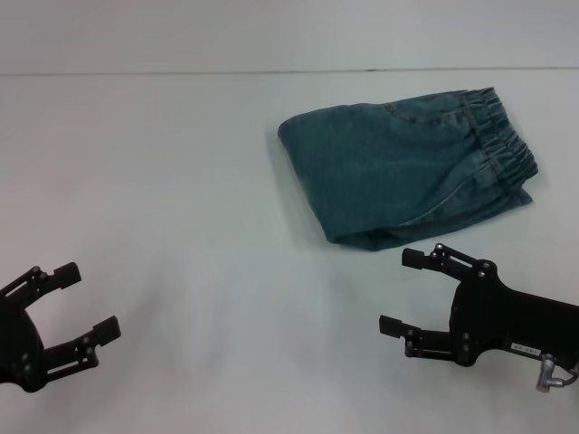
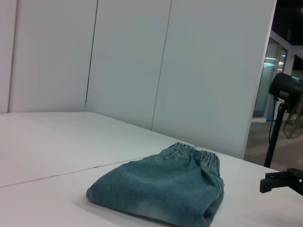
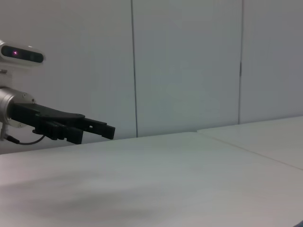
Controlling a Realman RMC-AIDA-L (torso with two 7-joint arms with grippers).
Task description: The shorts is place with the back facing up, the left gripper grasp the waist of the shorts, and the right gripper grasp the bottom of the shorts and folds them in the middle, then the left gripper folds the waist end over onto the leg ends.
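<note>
The shorts (image 1: 407, 167) lie folded into a compact blue-green bundle on the white table, right of centre and towards the far side. The waist of the shorts (image 1: 499, 136) is a puckered band along the bundle's far right edge. The bundle and its band (image 2: 199, 153) also show in the left wrist view (image 2: 161, 189). The bottom of the shorts and the leg ends are hidden. My left gripper (image 1: 90, 300) hovers open and empty at the near left, far from the cloth. Just in front of the bundle's near edge my right gripper (image 1: 400, 291) is open, holding nothing.
The white table (image 1: 181, 226) has a seam along its far side (image 1: 181, 72), with pale wall panels behind. A black stand (image 2: 283, 94) is off the table past the shorts. The left gripper (image 3: 106, 128) shows side-on in the right wrist view.
</note>
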